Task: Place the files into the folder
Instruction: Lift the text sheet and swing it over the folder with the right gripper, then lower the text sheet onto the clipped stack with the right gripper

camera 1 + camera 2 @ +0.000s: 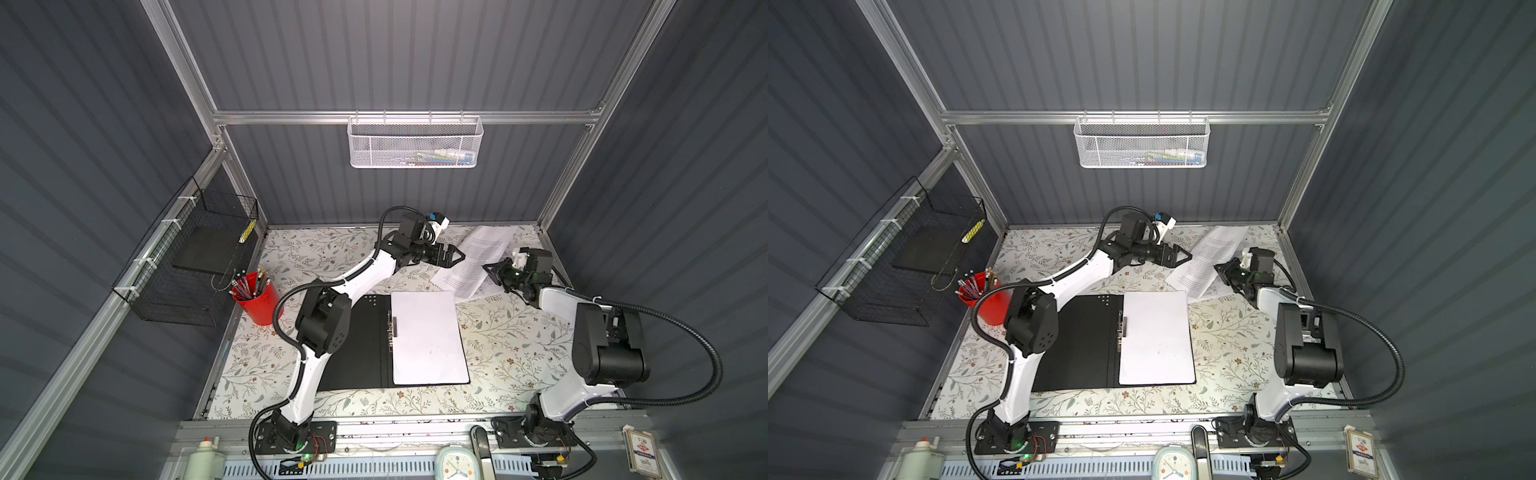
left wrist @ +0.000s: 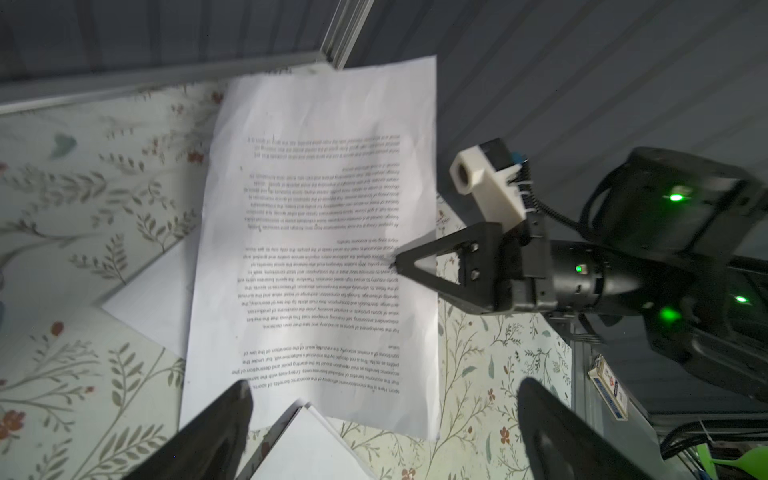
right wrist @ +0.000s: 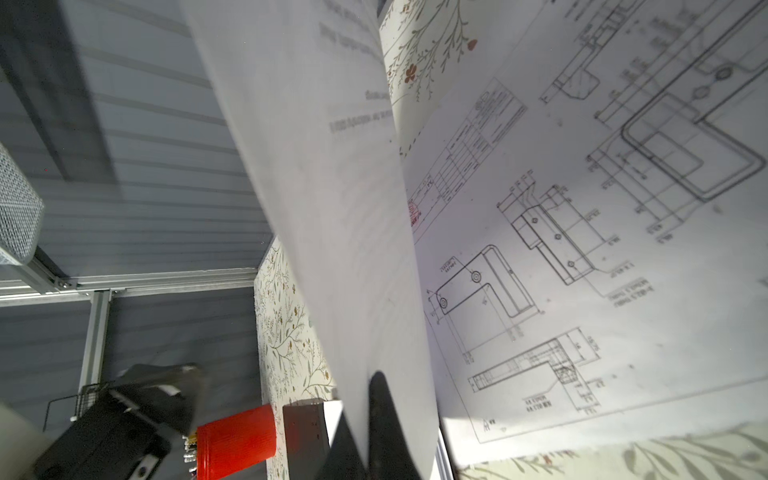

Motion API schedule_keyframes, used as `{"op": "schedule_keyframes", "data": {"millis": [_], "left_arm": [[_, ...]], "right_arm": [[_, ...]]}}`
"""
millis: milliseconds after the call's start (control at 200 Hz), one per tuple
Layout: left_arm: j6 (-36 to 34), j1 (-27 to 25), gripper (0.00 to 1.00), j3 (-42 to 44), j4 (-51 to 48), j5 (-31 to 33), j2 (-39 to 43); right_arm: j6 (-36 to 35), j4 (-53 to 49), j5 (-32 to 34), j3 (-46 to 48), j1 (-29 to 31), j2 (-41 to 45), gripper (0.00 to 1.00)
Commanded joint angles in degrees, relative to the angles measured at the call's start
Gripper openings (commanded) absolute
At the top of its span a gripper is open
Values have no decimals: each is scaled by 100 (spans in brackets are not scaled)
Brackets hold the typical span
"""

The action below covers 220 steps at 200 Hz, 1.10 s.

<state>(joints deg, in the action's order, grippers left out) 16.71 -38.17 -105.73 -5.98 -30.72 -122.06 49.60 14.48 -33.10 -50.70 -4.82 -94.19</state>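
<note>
Folder [image 1: 365, 353]: flat, rectangular, lying open at the centre of the floral-patterned table [image 1: 498, 340]. The inside is matte black, with a metal clip [image 1: 392, 328] at the spine and a plain white page [image 1: 428, 336] on the right half.

Files: thin white paper at the table's far right. The text sheet [image 2: 324, 232] is raised and bowed. The right gripper [image 2: 399, 266] has its jaws pressed together on the sheet's edge. A drawing sheet [image 3: 582, 249] lies flat beneath.

Left gripper [image 1: 457, 254]: jaws spread wide, empty, just beside the text sheet.

Red cylindrical cup [image 1: 259, 301]: holds pens [image 1: 245, 282].

White mesh basket [image 1: 415, 143]: hangs on the rear rail and holds small coloured items that cannot be identified.
</note>
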Motion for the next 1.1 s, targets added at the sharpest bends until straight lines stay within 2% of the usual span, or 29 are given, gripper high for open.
{"op": "schedule_keyframes", "data": {"millis": [0, 215, 410, 495, 610, 790, 905, 1095], "left_arm": [[-461, 12, 100, 813, 965, 143, 554], [-968, 12, 100, 2011, 1034, 430, 1607], [-1268, 12, 100, 3813, 2182, 779, 2895], [-1310, 12, 100, 4246, 2255, 916, 3386], [-1363, 12, 100, 4556, 1856, 1138, 4009], [-1455, 12, 100, 5231, 1185, 2182, 5150], [-1574, 12, 100, 5665, 932, 2528, 5904], [-1627, 12, 100, 5928, 511, 2935, 6384]], "right_arm": [[-603, -830, 111, -274, 29, 377, 0], [-1343, -1972, 688, -589, 29, 1141, 0], [-1646, -2577, 867, -771, 48, 1601, 0], [-1764, -2830, 908, -881, 190, 1751, 0], [-2058, -3394, 1074, -1243, 551, 1856, 0], [-2431, -4324, 1242, -1909, 1305, 1756, 0], [-2493, -4723, 1324, -2232, 1860, 1637, 0], [-2511, -5272, 964, -3067, 2695, 1214, 0]]}}
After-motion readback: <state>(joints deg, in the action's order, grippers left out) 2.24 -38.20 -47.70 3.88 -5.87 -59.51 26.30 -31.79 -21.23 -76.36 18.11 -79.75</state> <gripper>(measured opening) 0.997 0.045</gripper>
